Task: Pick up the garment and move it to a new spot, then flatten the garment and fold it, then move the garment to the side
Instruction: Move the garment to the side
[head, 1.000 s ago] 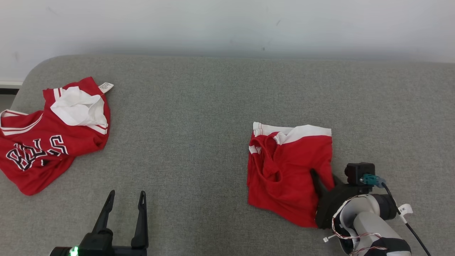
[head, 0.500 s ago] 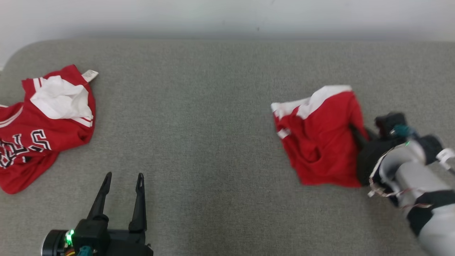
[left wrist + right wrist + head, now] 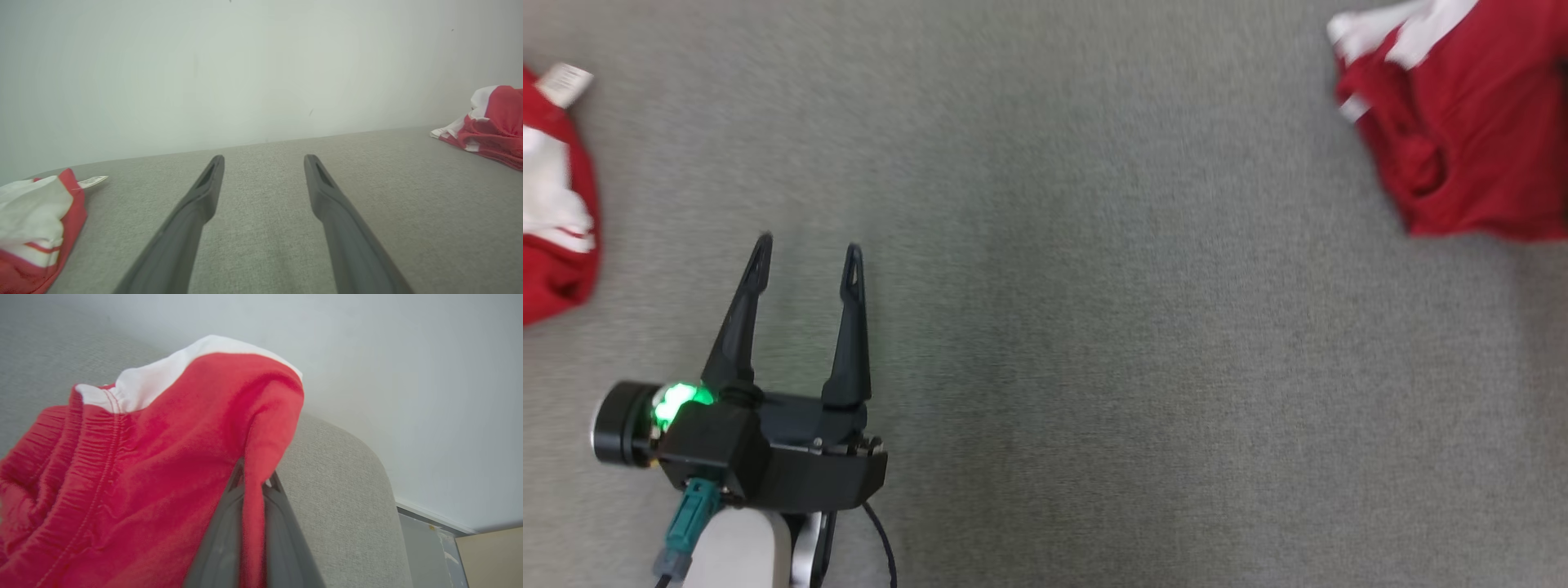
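The garment (image 3: 1462,122) is a pair of red shorts with a white band, bunched at the top right of the head view. The right wrist view shows my right gripper (image 3: 255,479) shut on a red fold of the garment (image 3: 163,457), which drapes over and to the left of the fingers, above the grey surface. My left gripper (image 3: 805,249) stands open over bare grey cloth at the lower left, nothing between its fingers (image 3: 208,192). From the left wrist the garment (image 3: 494,122) shows at the far right.
A second red and white jersey (image 3: 547,204) lies crumpled at the left edge, close to the left gripper's side (image 3: 36,228). The grey padded surface (image 3: 1094,327) ends in a rounded corner (image 3: 347,477) by a pale wall (image 3: 245,61).
My right gripper has shut on the garment's edge and carried it up and to the right. The head camera has moved, so the whole picture has shifted. The left gripper stays open.
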